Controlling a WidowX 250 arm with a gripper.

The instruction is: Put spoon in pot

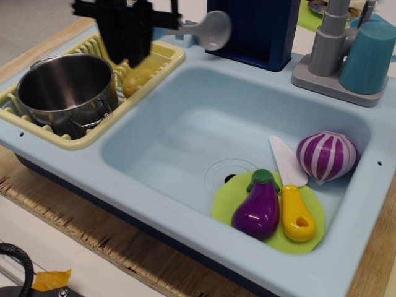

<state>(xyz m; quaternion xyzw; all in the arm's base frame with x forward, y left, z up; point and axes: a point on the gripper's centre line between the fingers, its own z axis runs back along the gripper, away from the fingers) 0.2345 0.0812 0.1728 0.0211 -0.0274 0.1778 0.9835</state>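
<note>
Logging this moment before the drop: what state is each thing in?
gripper: shut on spoon, above the rack
spoon: held, sticking out sideways, not in pot
pot: upright in yellow rack, empty
knife: lying on green plate
eggplant: lying on the plate
teal cup: upside down

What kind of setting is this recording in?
Most likely a toy kitchen playset set on a wooden tabletop: a light blue plastic sink with a grey faucet, a yellow dish rack holding a steel pot, and plastic food like the eggplant.
</note>
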